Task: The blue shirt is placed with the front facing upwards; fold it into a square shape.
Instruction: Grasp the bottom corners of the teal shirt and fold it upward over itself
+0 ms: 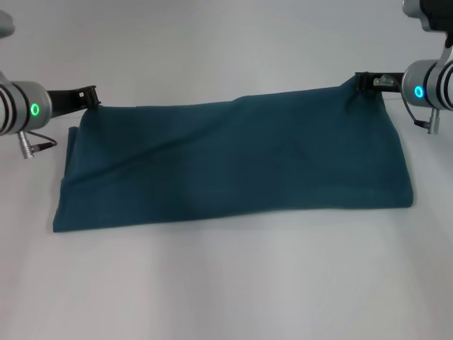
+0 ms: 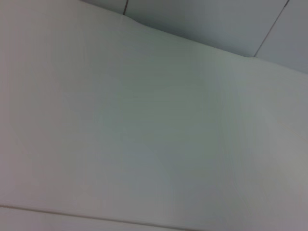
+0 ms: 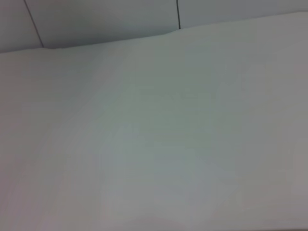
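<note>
The blue shirt (image 1: 233, 166) lies as a wide folded band across the white table (image 1: 226, 283) in the head view; no lettering or collar shows. My left gripper (image 1: 90, 97) is at the shirt's far left corner, shut on the cloth. At the far right corner my right gripper (image 1: 364, 81) pinches the raised cloth, which peaks up there. Both wrist views show only bare white table surface and no shirt.
White table surface (image 2: 144, 134) fills the left wrist view, with a tiled wall or floor beyond its far edge (image 3: 106, 21) in the right wrist view. Table in front of the shirt is bare white.
</note>
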`<action>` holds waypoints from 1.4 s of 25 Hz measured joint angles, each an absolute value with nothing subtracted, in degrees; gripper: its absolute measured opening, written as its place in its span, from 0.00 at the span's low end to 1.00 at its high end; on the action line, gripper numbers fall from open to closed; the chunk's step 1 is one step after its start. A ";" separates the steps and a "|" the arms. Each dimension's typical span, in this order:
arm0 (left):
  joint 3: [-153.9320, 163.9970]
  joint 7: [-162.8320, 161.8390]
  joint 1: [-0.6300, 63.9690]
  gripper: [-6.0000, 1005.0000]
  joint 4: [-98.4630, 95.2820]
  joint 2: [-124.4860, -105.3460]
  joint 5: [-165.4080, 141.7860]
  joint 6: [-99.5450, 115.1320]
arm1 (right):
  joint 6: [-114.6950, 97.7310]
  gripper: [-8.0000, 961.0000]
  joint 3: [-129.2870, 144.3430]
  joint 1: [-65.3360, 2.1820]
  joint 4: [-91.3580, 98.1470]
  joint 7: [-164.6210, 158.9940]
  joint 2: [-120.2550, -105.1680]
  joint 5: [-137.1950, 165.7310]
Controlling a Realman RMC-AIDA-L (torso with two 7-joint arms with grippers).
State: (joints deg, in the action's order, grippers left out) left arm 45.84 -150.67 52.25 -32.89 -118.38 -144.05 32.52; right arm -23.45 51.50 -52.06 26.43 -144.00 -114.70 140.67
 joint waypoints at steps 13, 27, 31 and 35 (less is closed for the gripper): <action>46.50 -150.64 52.25 0.01 -31.56 -119.36 -144.05 27.83 | -18.75 0.05 53.71 -54.79 22.91 -143.56 -114.70 140.73; 46.49 -150.78 52.42 0.01 -31.03 -119.36 -144.05 26.16 | -18.37 0.04 54.05 -55.11 22.69 -143.52 -114.66 141.50; 46.54 -149.58 52.43 0.01 -31.11 -119.44 -143.93 26.09 | -18.84 0.05 54.62 -55.20 22.62 -143.26 -114.50 141.59; 46.26 -148.88 52.96 0.01 -30.85 -119.66 -143.64 26.20 | -19.29 0.04 55.94 -55.63 22.76 -142.84 -114.24 143.55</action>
State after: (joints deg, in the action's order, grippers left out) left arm 46.26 -148.88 52.96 -30.85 -119.66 -143.64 26.20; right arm -19.29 55.94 -55.63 22.76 -142.84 -114.24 143.55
